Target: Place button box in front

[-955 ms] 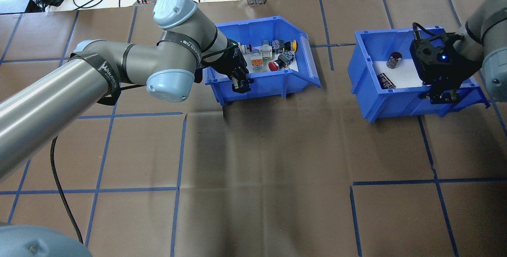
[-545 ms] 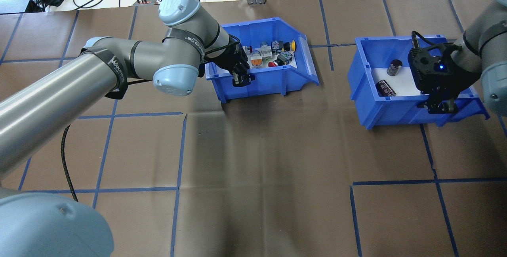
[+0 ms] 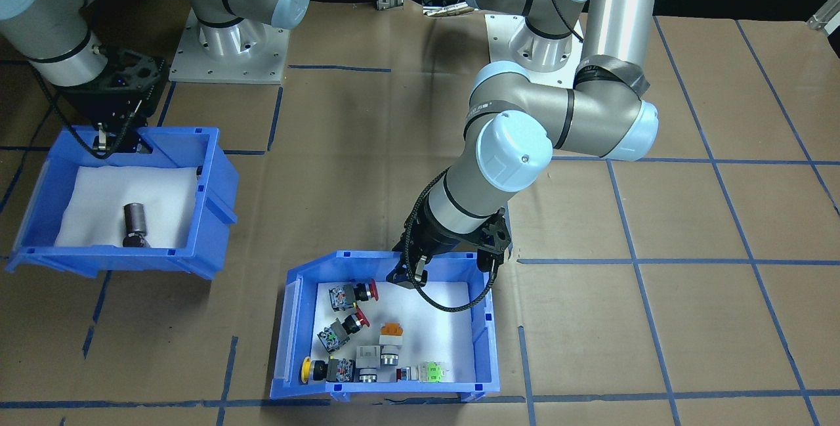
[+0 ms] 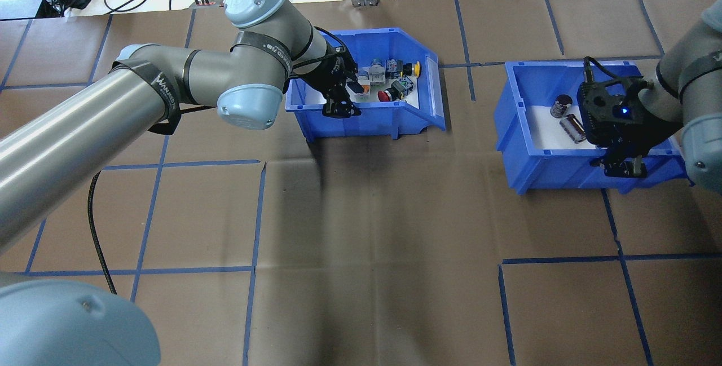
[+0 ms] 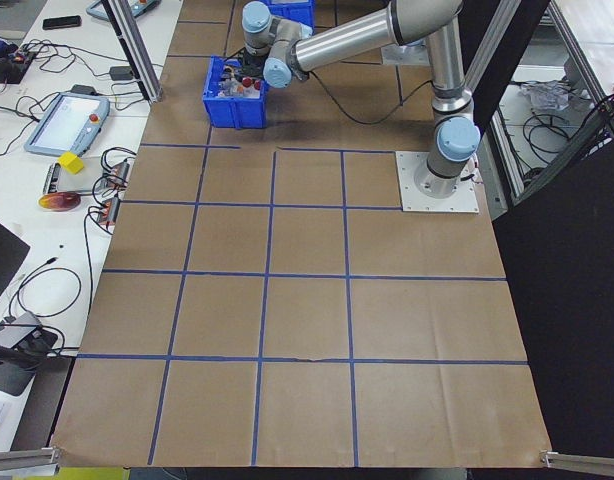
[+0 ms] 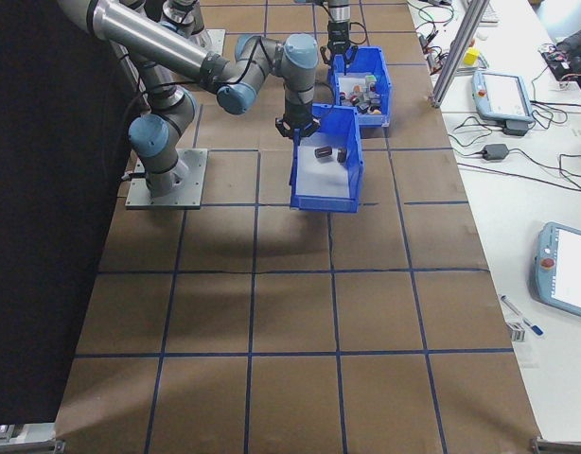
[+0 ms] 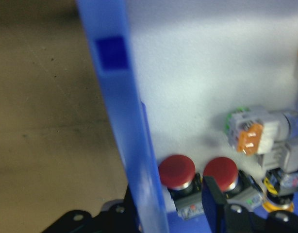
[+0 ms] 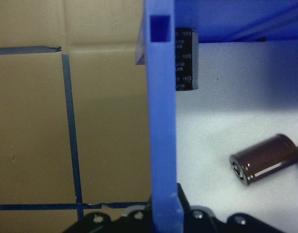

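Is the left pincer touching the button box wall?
Touching: the left wrist-mounted view shows the left pincer open, with one finger against the button box wall.

i'm looking at a robotics lab: a brown paper-covered table [image 5: 307, 330] gridded with blue tape [image 5: 270, 210], teach pendants [image 5: 65, 122], cables [image 5: 32, 70] and aluminium framing [image 6: 458, 47] alongside.

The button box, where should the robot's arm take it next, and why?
Probably leave it where it is and let go. The left pincer is opening around the near wall of the button box, and that box already sits farther forward than the capacitor box held by the right pincer. There is bare paper ahead of it, but no more push looks needed.
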### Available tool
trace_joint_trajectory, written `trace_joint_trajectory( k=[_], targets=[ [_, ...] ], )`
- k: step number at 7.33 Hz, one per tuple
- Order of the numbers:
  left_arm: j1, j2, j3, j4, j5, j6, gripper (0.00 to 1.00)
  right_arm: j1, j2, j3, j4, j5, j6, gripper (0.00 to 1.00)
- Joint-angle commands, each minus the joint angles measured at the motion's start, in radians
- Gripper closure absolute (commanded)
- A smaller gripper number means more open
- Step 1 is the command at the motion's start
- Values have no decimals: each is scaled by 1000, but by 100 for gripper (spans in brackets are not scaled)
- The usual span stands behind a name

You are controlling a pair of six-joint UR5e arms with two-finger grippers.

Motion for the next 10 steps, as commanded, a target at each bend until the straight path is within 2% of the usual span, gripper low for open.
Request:
trace_joint_trajectory(
  k=[1, 2, 3, 4, 5, 6, 8, 10],
  targets=[
    [-8, 57, -2, -20, 26, 135, 45, 1, -89, 76, -4, 0, 10, 94],
    [-12, 125, -1, -153, 58, 209, 46, 3, -133, 112, -1, 0, 39, 94],
    [-6, 213, 1, -301, 75, 298, 35, 19, -178, 158, -2, 0, 48, 94],
    [4, 298, 1, -415, 109, 442, 14, 54, -216, 195, -2, -1, 103, 94],
    [3, 374, -7, -501, 209, 603, 0, 90, -239, 209, 2, -1, 145, 94],
    [8, 423, -10, -572, 301, 789, 0, 128, -243, 226, 1, -3, 188, 94],
    [12, 526, -34, -710, 328, 1076, 1, 264, -241, 235, -7, -12, 329, 94],
    [34, 575, -36, -737, 330, 1423, 1, 390, -230, 235, -62, -9, 470, 93]
  ],
)
